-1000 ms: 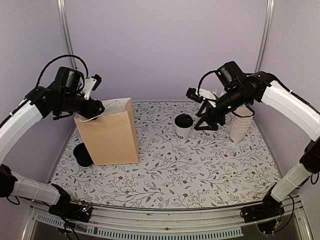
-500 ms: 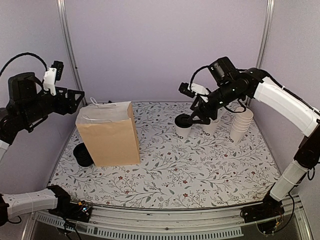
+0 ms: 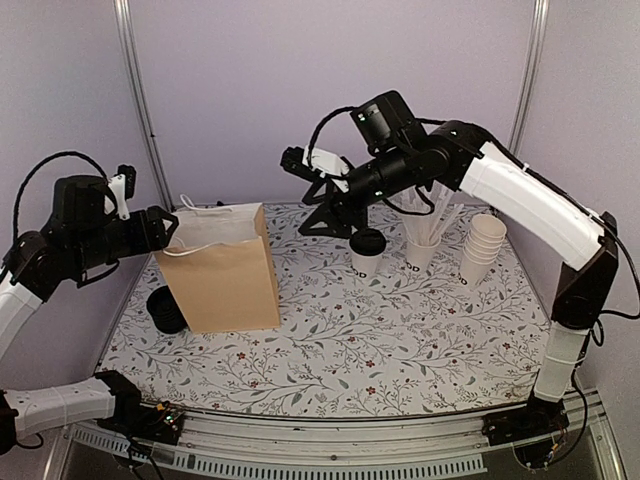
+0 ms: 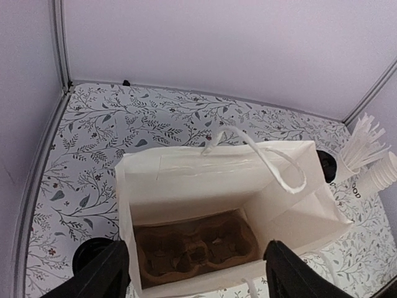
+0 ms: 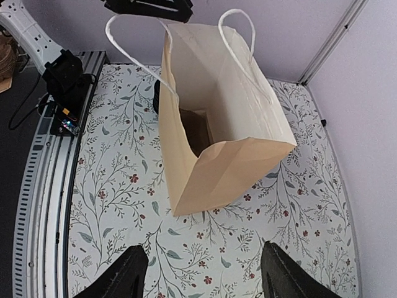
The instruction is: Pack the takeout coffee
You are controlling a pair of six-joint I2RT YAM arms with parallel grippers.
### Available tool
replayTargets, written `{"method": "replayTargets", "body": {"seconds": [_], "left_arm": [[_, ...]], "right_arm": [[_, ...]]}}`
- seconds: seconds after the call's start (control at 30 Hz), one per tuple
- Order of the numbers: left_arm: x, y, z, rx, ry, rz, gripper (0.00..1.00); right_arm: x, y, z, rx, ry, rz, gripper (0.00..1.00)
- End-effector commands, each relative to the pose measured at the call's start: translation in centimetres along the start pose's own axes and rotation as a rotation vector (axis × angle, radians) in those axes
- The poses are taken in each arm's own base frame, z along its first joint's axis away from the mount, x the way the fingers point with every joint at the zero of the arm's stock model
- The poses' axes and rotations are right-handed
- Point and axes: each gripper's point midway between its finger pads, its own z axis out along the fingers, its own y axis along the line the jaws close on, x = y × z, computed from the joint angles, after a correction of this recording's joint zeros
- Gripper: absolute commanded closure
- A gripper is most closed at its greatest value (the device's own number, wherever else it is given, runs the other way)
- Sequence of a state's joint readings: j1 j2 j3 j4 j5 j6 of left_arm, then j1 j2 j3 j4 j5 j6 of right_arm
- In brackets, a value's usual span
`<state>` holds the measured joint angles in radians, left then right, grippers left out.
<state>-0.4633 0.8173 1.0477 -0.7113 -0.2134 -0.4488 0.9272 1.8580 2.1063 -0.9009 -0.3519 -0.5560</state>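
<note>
Lilac walls [image 3: 300, 80] ring my floral table [image 3: 400, 340]; left gripper [image 4: 195, 261] spread wide, empty, above the bag [image 3: 225, 275]; right gripper [image 5: 205, 257] likewise, facing its mouth.

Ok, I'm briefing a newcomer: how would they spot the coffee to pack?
Find the brown bag on the left of the table, then look right. The first white cup is the coffee; unlike the straw cup and the cup stack beyond it, it has a black lid.
</note>
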Motion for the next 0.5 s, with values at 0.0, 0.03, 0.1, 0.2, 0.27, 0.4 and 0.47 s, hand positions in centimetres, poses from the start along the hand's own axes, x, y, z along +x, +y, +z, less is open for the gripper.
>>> {"method": "replayTargets", "body": {"seconds": [0.0,0.03,0.1,0.2,0.27,0.4,0.47], "left_arm": [[-0.1,0.8,-0.2,-0.038,0.006,-0.108,0.25],[-0.3,1.0,-0.5,-0.05,-0.002,-0.113,0.27],[-0.9,1.1,-1.4,-0.047,-0.024,-0.121,0.29],[-1.1,1.7,-2.1,-0.078,-0.024,-0.125,0.34],[-0.4,2.0,-1.5,-0.104,0.017,-0.116,0.36],[1.2,2.1,0.4,-0.115,0.104,-0.122,0.41],[1.2,2.4,1.0,-0.124,0.11,-0.131,0.46]], "right_arm": [[1.4,1.2,3.4,-0.067,0.049,0.061,0.34],[1.7,1.5,3.8,-0.077,0.059,0.066,0.34],[2.3,2.0,4.2,-0.091,0.075,0.074,0.34],[2.8,2.3,4.1,-0.09,0.089,0.077,0.34],[3.2,2.4,4.0,-0.086,0.096,0.078,0.34],[3.3,2.6,3.5,-0.082,0.099,0.078,0.34],[3.6,2.8,3.4,-0.082,0.107,0.082,0.34]]}}
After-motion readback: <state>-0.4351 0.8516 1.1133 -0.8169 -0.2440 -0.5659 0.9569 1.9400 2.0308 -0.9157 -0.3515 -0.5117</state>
